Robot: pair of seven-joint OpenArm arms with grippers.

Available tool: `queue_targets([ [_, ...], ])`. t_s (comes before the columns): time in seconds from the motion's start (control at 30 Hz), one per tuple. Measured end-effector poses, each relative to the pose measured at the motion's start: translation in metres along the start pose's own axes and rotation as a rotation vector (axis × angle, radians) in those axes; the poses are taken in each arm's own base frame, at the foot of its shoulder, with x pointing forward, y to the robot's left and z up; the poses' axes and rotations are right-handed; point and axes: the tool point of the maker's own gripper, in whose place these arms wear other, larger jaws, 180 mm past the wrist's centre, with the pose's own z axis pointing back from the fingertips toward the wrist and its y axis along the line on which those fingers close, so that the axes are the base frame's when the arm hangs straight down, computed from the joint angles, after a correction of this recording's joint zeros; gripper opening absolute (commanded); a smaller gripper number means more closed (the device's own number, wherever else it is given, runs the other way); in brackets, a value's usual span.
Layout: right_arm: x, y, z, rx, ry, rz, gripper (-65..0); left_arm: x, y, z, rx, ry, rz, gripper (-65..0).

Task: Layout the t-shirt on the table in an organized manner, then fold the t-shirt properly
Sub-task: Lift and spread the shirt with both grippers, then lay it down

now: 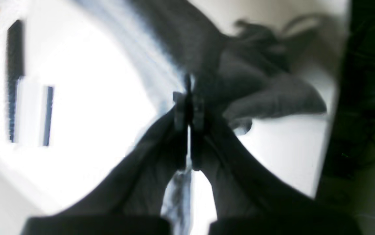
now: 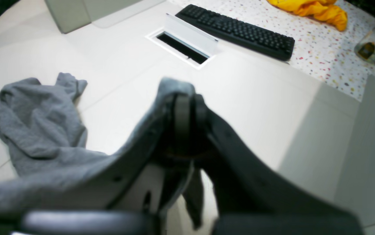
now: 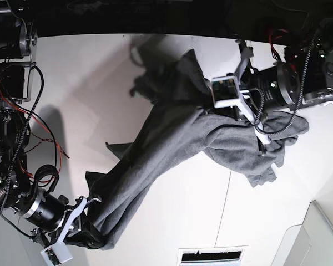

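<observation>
Black arms, red-black cables, white camera mounts

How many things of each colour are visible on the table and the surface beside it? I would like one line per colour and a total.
Grey: 1, the t-shirt
Black: 1, the keyboard
Yellow: 1, the yellow cloth
Clear: 1, the glass bottle
Total: 4
</observation>
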Motion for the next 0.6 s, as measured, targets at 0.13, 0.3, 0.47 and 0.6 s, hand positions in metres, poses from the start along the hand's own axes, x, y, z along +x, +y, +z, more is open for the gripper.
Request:
queue_targets([
  [0.13,-0.003,-0.003,0.000,-0.016,0.016,0.017,-65.0,0.029,0.033,0.015,0.089,-0.181,0.101,-65.0],
  [0.3,-0.024,-0.010,-0.002,-0.047,0.075,0.008,-65.0,0.047,0.028,-0.004,0.014,-0.360,0.372,-65.0],
  [0.47,-0.072,-0.021,-0.010,-0.062,0.194,-0.067,-65.0,0.044,-0.022,-0.055,-0.175,-0.324,0.551,-65.0],
  [0.6,-0.099,-0.034,-0.009,-0.089,0.235,-0.137,-65.0,0.054,-0.068,-0.091,-0.322,-0.307,0.621,-65.0],
])
